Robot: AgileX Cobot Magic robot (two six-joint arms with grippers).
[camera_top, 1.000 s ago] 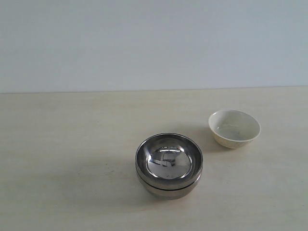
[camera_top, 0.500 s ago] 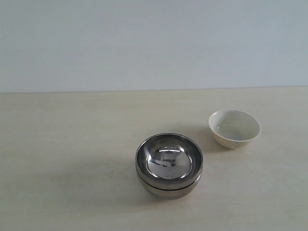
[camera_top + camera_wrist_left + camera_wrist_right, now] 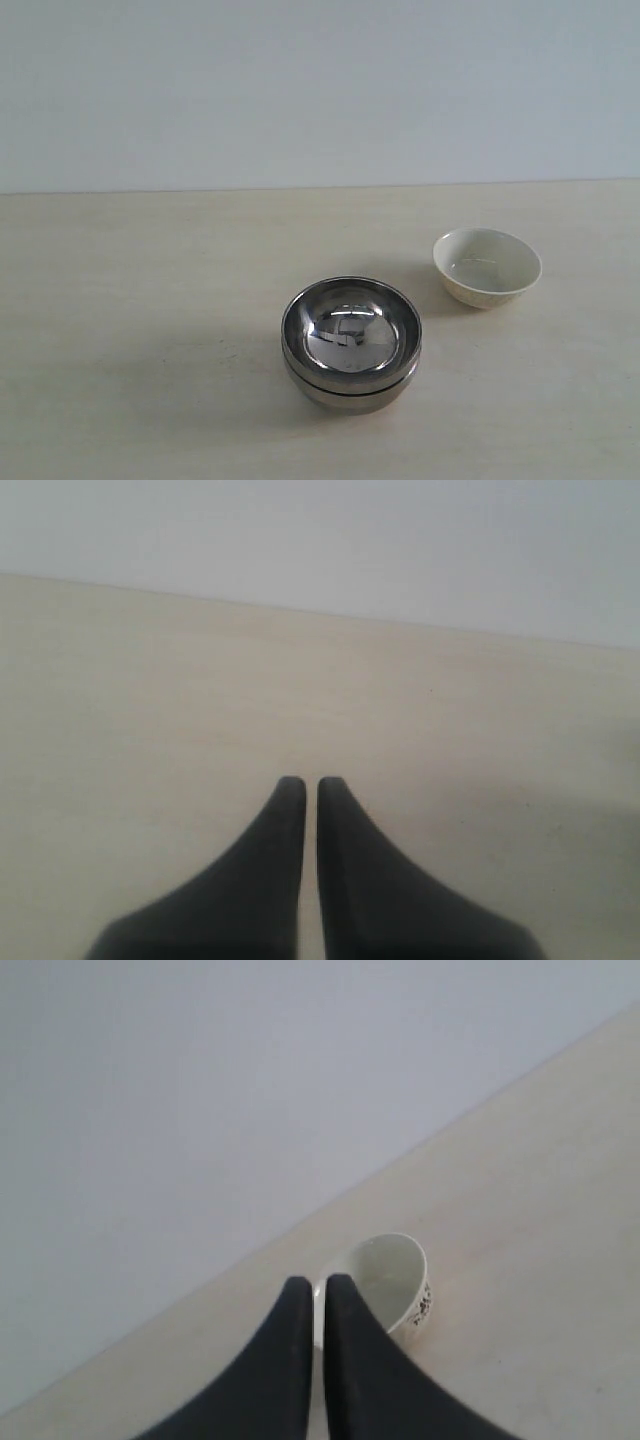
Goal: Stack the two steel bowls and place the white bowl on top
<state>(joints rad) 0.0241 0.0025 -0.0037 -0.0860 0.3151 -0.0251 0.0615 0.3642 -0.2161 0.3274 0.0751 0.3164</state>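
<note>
The two steel bowls [image 3: 351, 342] sit nested one inside the other at the middle front of the table in the exterior view. The white bowl [image 3: 487, 265] stands upright on its own to their right and a little farther back. Neither arm shows in the exterior view. My right gripper [image 3: 320, 1282] is shut and holds nothing; the white bowl [image 3: 395, 1278] lies just beyond its fingertips, partly hidden by them. My left gripper [image 3: 311, 783] is shut over bare tabletop with nothing in it.
A pale wooden table [image 3: 150, 300] runs back to a plain light wall [image 3: 320, 90]. Nothing else stands on the table in any view.
</note>
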